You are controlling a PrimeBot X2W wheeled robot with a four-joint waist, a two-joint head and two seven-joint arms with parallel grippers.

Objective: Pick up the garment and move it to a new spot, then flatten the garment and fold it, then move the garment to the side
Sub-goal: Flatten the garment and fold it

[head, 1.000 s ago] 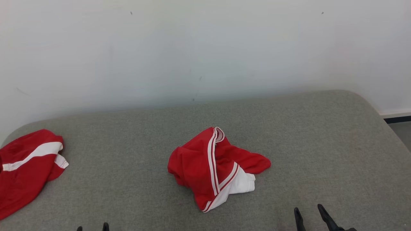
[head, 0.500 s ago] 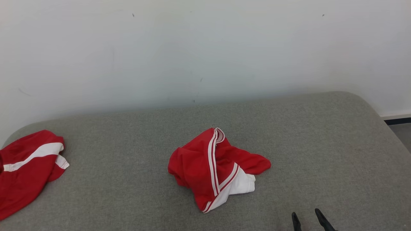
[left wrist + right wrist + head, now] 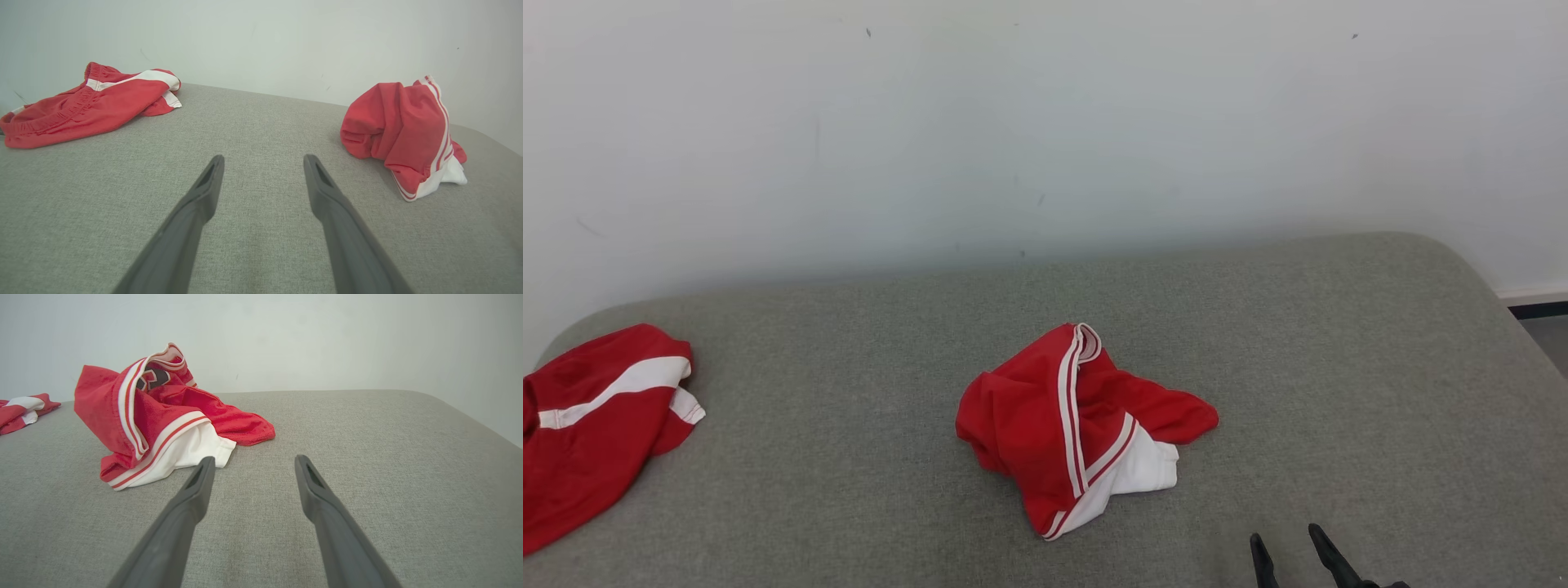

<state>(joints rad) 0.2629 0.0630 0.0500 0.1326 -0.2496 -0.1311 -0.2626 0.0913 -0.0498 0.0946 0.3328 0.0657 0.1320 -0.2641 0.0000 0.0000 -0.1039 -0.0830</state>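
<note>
Lying crumpled in the middle of the cushion (image 3: 1339, 367), the garment (image 3: 1078, 429) awaits pickup; the left gripper (image 3: 263, 158) and right gripper (image 3: 1285, 535) hover short of it, each with 2 fingers spread wide, likely ready to grab.

Crumpled red garment (image 3: 1045, 425) (white-striped), bunched mid-surface, untouched

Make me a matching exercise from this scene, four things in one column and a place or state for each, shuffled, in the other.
1 crumpled garment
2 red shorts
3 right claw
4 padded surface

A light grey, under both clothes
B open and empty
C far left edge
D bunched in the middle

Pairs: 1-D, 2-C, 3-B, 4-A
</note>
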